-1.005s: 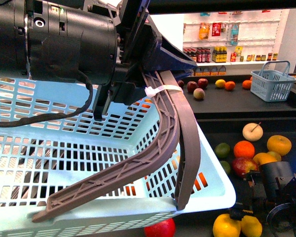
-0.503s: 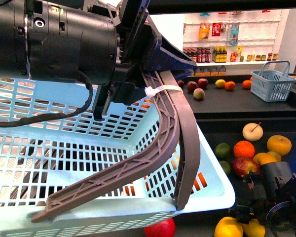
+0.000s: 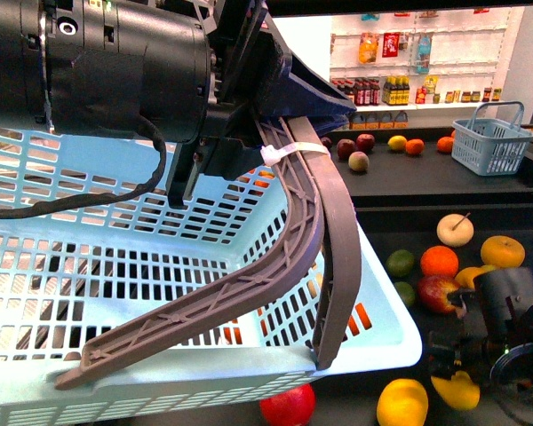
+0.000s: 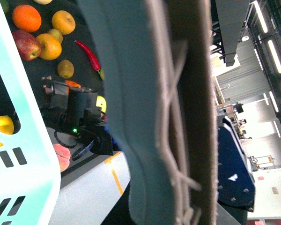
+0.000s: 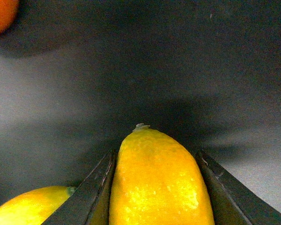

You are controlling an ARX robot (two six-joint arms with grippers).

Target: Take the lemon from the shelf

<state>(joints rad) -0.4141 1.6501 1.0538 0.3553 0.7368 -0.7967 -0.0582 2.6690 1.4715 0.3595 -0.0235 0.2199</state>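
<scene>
My right gripper (image 3: pixel 455 380) is shut on the lemon (image 3: pixel 457 391), a bright yellow oval, low at the right just above the black tray of the shelf (image 3: pixel 400 229). In the right wrist view the lemon (image 5: pixel 157 183) sits between both black fingers (image 5: pixel 91 197), tip pointing away. A second lemon (image 3: pixel 401 404) lies beside it on the tray and also shows in the right wrist view (image 5: pixel 28 206). My left gripper (image 3: pixel 266 133) is shut on the brown-grey basket handle (image 3: pixel 333 240) and holds up the light blue basket (image 3: pixel 115 266). The handle (image 4: pixel 187 93) fills the left wrist view.
Oranges (image 3: pixel 439 261), a cream apple (image 3: pixel 455 229), a red apple (image 3: pixel 437 293) and green fruit (image 3: pixel 400 263) lie on the tray by the right arm. A red fruit (image 3: pixel 287 408) sits below the basket. A small blue basket (image 3: pixel 490 142) stands on the upper tier.
My right gripper has closed on one of the two lemons and raised it slightly off the tray, to the right. The other lemon stays. The held basket has shifted a little.
</scene>
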